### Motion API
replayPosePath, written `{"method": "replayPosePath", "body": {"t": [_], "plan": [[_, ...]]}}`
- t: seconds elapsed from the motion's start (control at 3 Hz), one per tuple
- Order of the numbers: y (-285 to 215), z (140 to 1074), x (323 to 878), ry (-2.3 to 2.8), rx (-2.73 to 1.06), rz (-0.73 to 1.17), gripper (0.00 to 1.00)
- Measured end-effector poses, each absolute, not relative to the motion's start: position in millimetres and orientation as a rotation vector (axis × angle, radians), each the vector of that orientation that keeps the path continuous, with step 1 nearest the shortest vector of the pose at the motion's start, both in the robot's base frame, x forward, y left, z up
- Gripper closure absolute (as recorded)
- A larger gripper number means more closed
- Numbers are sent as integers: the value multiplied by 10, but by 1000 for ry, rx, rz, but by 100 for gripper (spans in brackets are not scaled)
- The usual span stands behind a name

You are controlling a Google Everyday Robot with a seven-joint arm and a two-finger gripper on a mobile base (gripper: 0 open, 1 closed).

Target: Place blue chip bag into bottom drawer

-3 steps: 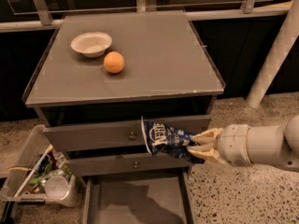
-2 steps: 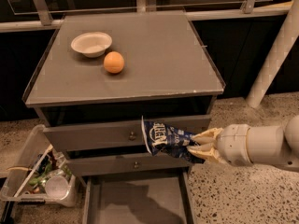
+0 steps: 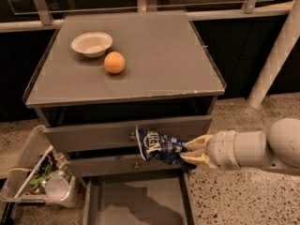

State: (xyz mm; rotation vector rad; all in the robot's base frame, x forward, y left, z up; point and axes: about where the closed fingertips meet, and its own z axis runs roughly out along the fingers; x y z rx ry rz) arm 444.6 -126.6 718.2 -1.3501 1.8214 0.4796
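Gripper comes in from the right on a horizontal arm, both fingers pinched on the right-hand end of the blue chip bag. The bag sticks out sideways to the left, held in the air in front of the two upper drawer fronts. It is above the bottom drawer, not in it. End-pinch makes sense: the free length hangs clear of the fingers, so it can drop flat once released.

Bottom drawer is pulled out, grey floor bare and ready to receive. The bag sits roughly over the drawer's back right part, though depth is hard to judge from this angle and it may be nearer the cabinet face than the opening.

Task looks most of the way through the carry; lowering and release not yet done. Next move likely needs a descent, maybe a small shift left toward the drawer's middle. Risk: crinkly foil could snag on the middle drawer's front or the right side wall.

On the desk, a white bowl and an orange sit near each other at back left, well apart from the action. A clear bin of clutter stands left of the cabinet on the floor.
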Motion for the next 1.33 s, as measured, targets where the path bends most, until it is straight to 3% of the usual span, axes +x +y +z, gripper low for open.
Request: {"method": "replayPosePath", "body": {"t": [1.33], "plan": [[-1291,5130,4471,1875,-1348,465,100]]}}
